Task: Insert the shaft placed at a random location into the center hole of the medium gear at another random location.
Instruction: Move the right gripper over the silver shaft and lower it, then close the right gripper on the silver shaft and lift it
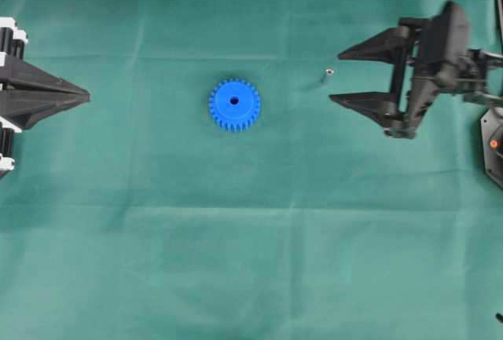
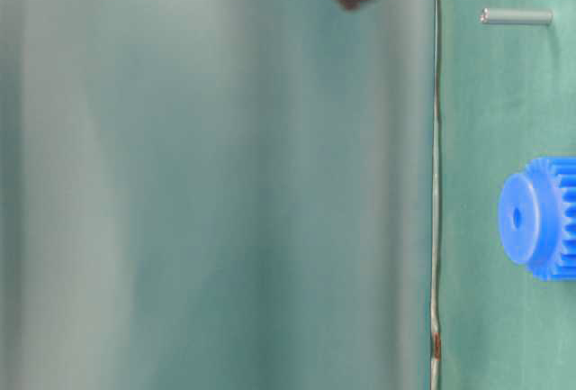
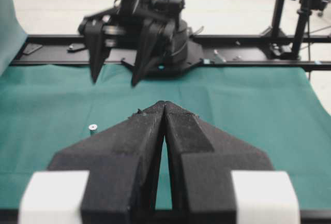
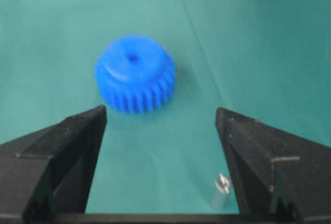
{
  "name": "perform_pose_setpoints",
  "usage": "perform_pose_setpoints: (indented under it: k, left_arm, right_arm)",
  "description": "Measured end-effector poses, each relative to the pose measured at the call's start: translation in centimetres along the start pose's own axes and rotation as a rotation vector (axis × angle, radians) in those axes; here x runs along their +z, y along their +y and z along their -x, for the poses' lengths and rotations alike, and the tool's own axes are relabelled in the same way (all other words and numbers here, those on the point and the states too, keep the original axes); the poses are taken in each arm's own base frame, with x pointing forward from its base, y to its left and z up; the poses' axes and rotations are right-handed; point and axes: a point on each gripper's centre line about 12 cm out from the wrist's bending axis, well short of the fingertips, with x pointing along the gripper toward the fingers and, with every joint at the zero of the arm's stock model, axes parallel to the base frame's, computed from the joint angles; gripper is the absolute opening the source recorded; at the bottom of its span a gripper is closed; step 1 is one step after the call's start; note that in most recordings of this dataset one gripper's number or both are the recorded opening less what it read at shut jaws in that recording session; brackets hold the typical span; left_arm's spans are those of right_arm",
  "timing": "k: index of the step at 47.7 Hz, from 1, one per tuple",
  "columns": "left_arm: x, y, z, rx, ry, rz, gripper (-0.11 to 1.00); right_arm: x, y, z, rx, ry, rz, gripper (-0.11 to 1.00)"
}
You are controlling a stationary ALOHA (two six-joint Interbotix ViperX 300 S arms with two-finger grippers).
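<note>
Right gripper at right edge of green cloth, fingers spread wide, holding nothing. Shaft stands upright just off its fingertips. Medium gear lies flat near cloth centre, center hole up. Left gripper at left edge, level, fingers pressed together.

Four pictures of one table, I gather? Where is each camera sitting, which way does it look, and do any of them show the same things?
Overhead: straight down on the green cloth; left gripper shut, right gripper open.
Table-level: low and turned sideways; medium gear, shaft, a dark fingertip.
Left wrist: on the left arm, looking across at the right arm; own shut fingers in front.
Right wrist: between its open fingers, toward the gear and its center hole.
Shared: the shaft appears in every view.
</note>
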Motion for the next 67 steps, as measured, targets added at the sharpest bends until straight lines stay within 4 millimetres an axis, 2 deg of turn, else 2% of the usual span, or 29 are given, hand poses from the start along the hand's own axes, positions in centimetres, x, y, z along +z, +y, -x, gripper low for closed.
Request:
perform_pose_setpoints:
  k: [8,19,34,38,46,49,67]
  left_arm:
    - [0.0,0.0,0.0,-0.001,0.002,0.002,0.00]
    - [-0.1,0.0,-0.1,0.000,0.006,0.000,0.00]
    - [-0.1,0.0,-0.1,-0.001,0.009,0.002,0.00]
    - [-0.2,0.0,-0.1,0.000,0.014,0.000,0.00]
    - [-0.2,0.0,-0.1,0.000,0.014,0.000,0.00]
    - [-0.2,0.0,-0.1,0.000,0.015,0.000,0.00]
    - [-0.2,0.0,-0.1,0.000,0.020,0.000,0.00]
  right_arm:
    - [-2.5,-1.1,-2.1,-0.041,0.073,-0.022,0.85]
    - [-5.1,-1.6,-3.7,-0.063,0.133,-0.036,0.84]
    - [-5.5,-2.0,-3.9,-0.076,0.144,-0.043,0.79]
    - [-5.5,-2.2,-3.9,-0.083,0.143,-0.048,0.70]
    - [-5.5,-2.4,-3.9,-0.091,0.143,-0.053,0.26]
    - [-5.5,-2.4,-3.9,-0.091,0.145,-0.053,0.13]
    - [-5.5,-2.4,-3.9,-0.093,0.145,-0.054,0.13]
